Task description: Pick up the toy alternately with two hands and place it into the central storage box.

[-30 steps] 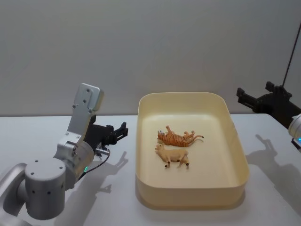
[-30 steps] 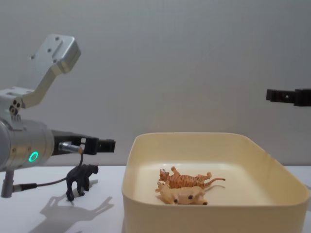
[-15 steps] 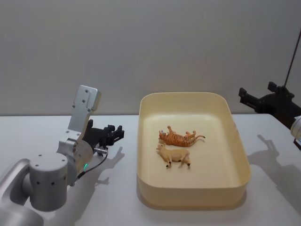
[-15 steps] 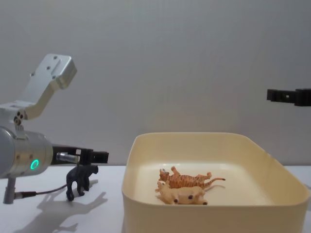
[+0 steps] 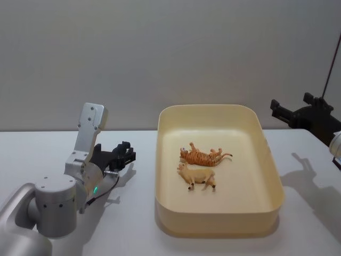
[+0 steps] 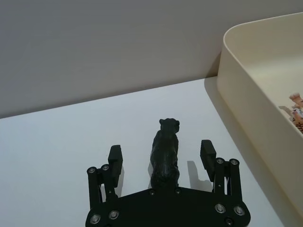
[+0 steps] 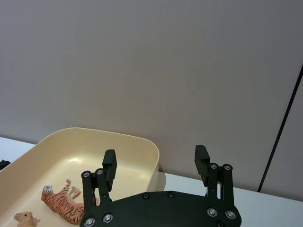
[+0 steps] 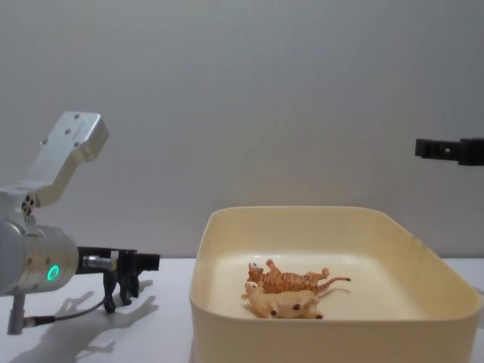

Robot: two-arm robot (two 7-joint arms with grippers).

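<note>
A black panther toy [image 6: 165,152] stands on the white table, left of the central storage box [image 5: 218,221]. My left gripper [image 6: 161,150] is low over the table and open, with a finger on each side of the panther and a gap on both sides. In the chest view the left gripper [image 8: 141,262] covers most of the panther [image 8: 119,293]. My right gripper [image 7: 155,161] hangs open and holds nothing, high to the right of the box [image 7: 124,138]. An orange tiger toy [image 5: 204,156] and a cream animal toy [image 5: 196,175] lie inside the box.
The box's left wall [image 6: 246,104] stands close beside the left gripper. A grey wall rises right behind the table. A thin black pole [image 5: 331,50] stands at the far right. Bare white table [image 5: 53,144] lies left of the panther.
My left gripper has come down and back toward the table, and its open fingers now stand on either side of the black panther. The right arm and the toys in the box have not moved.
</note>
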